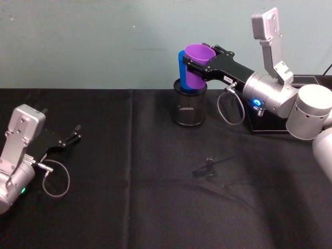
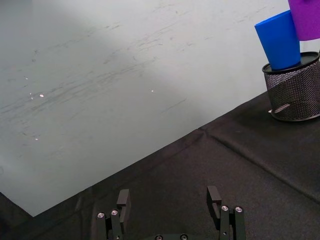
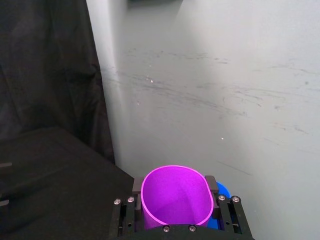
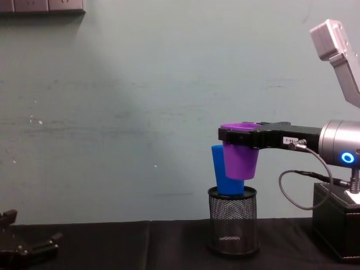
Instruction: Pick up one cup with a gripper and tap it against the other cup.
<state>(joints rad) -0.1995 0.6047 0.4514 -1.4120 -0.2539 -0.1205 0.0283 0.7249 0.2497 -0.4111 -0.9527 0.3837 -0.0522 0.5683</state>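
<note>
The right black flat-jawed gripper with the small white label (image 1: 197, 56) reaches in from the right, well above the top of a round black wire-mesh pen holder (image 1: 189, 110) that stands near the far edge of the table covered in black cloth (image 1: 129, 207). Its jaws are pinched on the upper sides of the purple smooth plastic tapered tumbler (image 1: 193, 80), one on each side just under the rim, and the tumbler hangs in the air with its mouth up and its base just above the holder's rim. The bright blue tall, narrow plastic tumbler (image 1: 182, 70) stands upright on top of the mesh holder. The purple tumbler sits right against it on the robot's right side; in the chest view the two overlap, and I cannot tell whether they actually touch. Behind the silver wrist, where a blue ring light glows, a black box (image 1: 270, 125) lies on the cloth. The left small black gripper (image 1: 73, 136) rests low over the table's left side, well apart from the cups, with its fingers spread and nothing between them.
</note>
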